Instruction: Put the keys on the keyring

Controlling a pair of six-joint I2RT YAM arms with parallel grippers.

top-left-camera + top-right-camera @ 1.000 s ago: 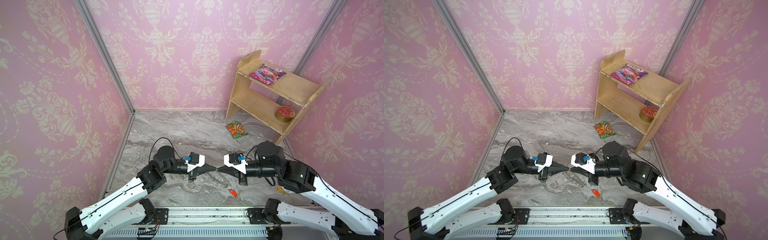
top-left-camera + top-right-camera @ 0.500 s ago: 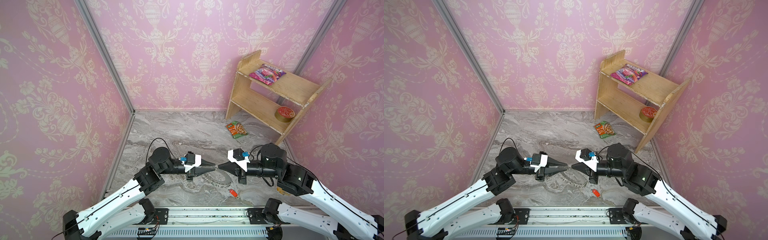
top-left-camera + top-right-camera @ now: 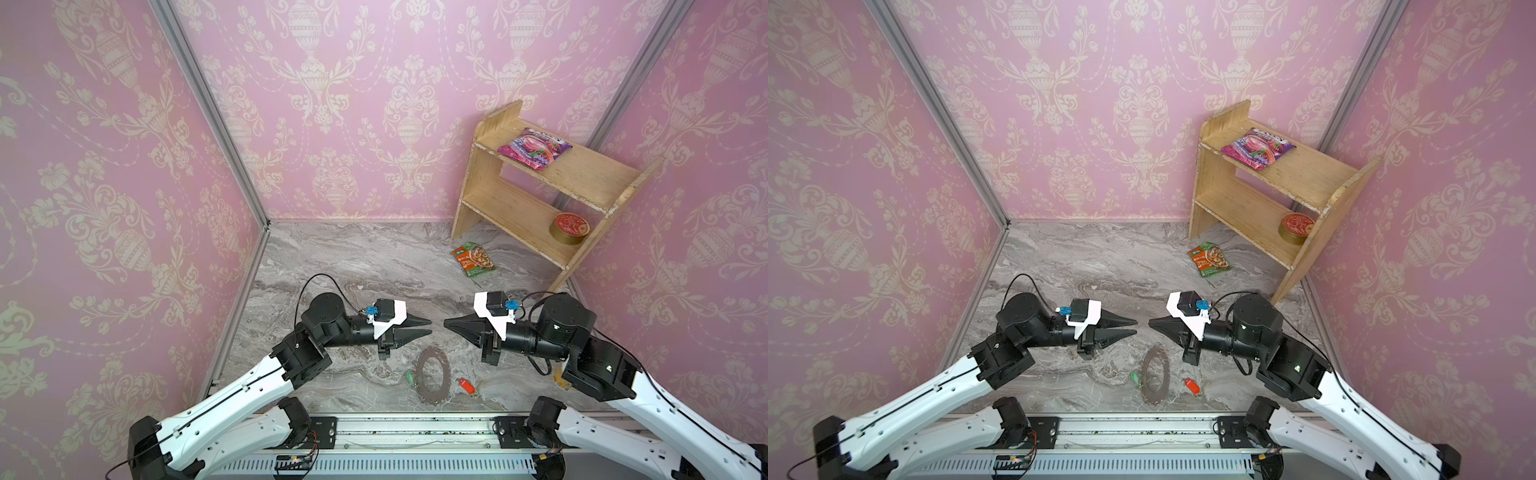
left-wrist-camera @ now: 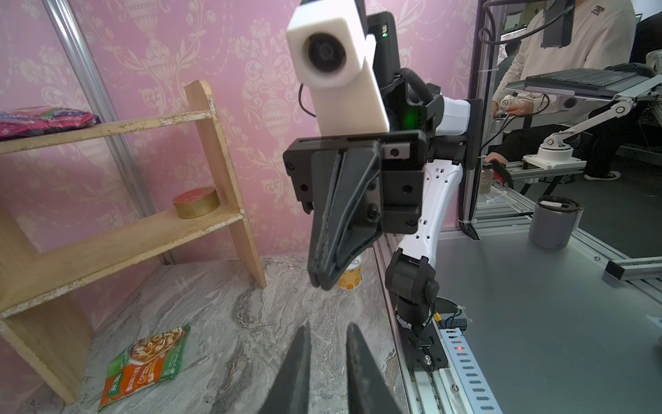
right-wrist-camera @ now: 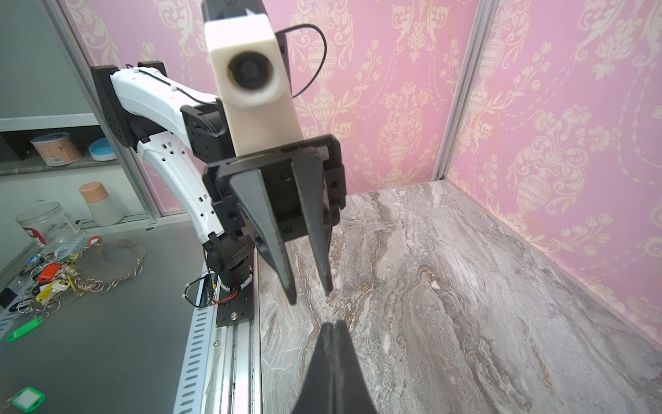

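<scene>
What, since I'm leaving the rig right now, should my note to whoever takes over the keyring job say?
Left gripper: slightly open, empty, in the air.
Right gripper: shut, empty, facing it tip to tip, not touching.
Keyring: in mid-air, falling towards the table near its front edge, between the arms.
Green-tagged key: at the keyring's left rim; hooked or not, cannot tell.
Red-tagged key: on the table right of the keyring, apart from it.
Done: nothing that shows. Left: pick up each key and thread it on the keyring.

Left gripper fingers (slightly apart)
</scene>
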